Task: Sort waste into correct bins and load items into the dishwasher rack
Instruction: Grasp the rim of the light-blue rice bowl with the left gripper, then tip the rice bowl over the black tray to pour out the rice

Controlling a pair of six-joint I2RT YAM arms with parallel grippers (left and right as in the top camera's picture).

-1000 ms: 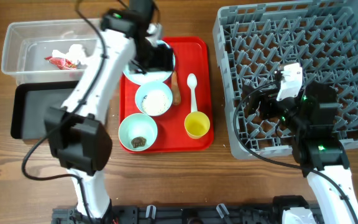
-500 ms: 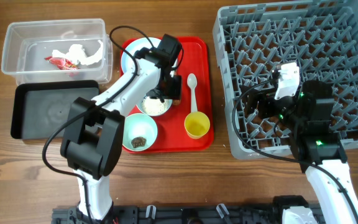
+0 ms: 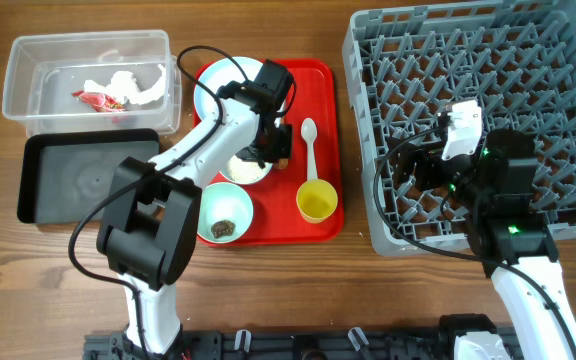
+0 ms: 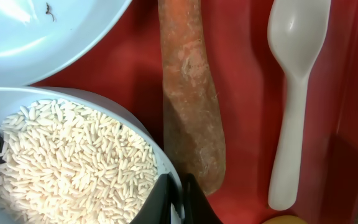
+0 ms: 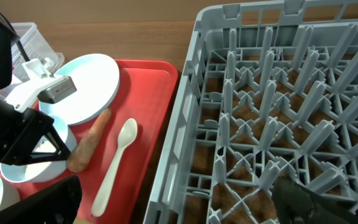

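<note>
Slightly lower now, your left gripper point(image 4: 180, 198), jaws closed on the rice bowl's rim, sits beside the sausage stick point(image 4: 190, 106); your right gripper point(image 5: 176, 202) gapes over the rack point(image 5: 188, 93).

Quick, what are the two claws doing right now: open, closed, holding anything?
Left gripper: closed, tips together by the end of the orange-brown stick, holding the rice bowl's rim.
Right gripper: open and empty, above the dishwasher rack.

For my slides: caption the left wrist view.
Orange-brown sausage-like stick lies on the red flat tray between a rice-filled pale blue bowl and white plastic spoon.
</note>
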